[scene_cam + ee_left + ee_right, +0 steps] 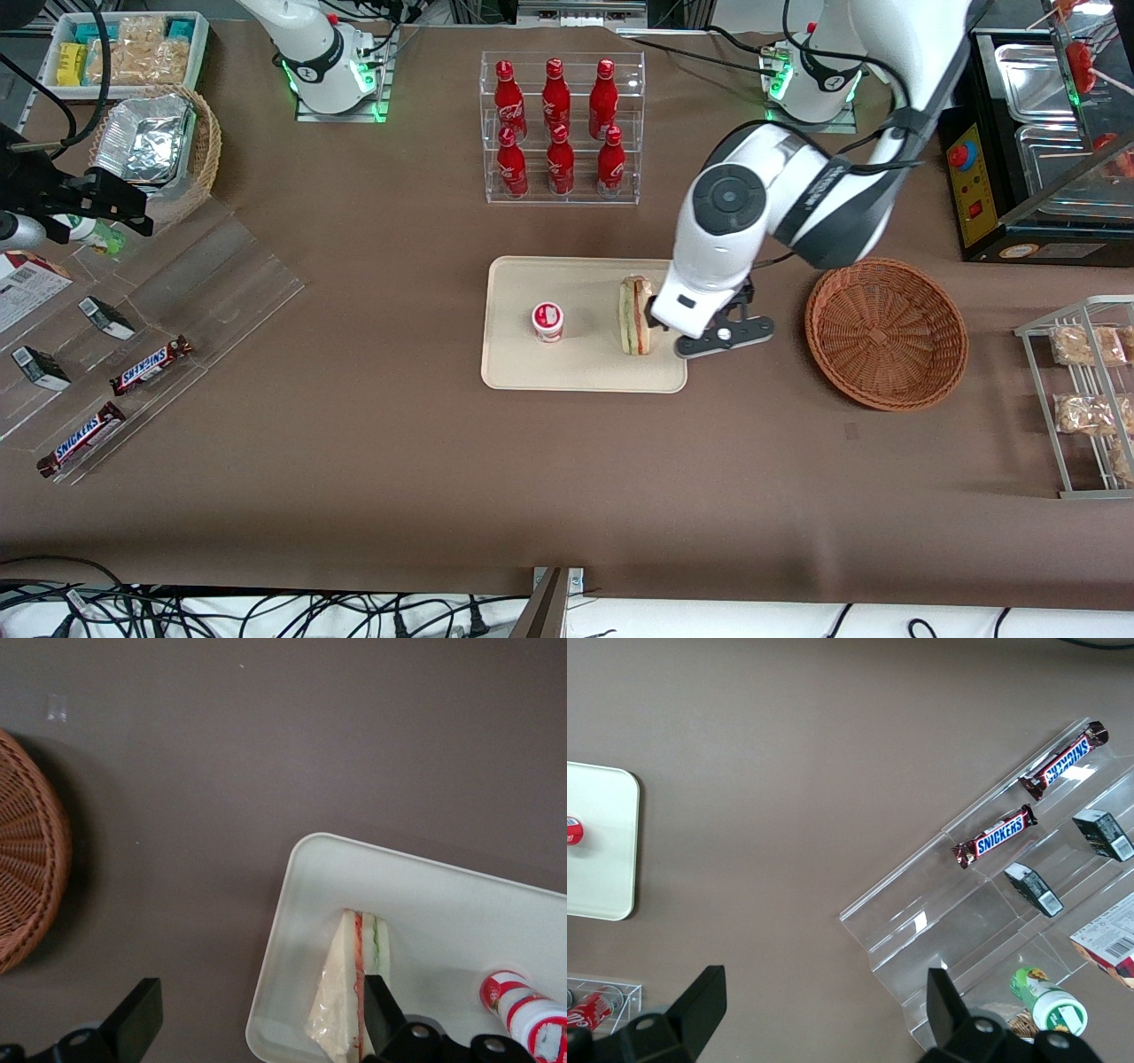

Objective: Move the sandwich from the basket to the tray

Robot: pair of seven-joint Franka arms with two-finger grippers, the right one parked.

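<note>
Sandwich point(635, 315) stands on its edge on the tray point(514, 363), at the end of the tray nearest the basket point(886, 332), with a small red-and-white cup point(547, 321) beside it on the same tray. The basket looks empty, so the placing is all but finished. The gripper point(248, 1014) is well up over the tray's edge with its fingers spread: one fingertip is above the sandwich's filling side, the other hangs over the bare tabletop point(354, 461), and nothing is pinched. To finish well, I would keep the gripper high while swinging away, since a low sideways drag could catch the wrap and tip the wedge or push it off the rim.
</note>
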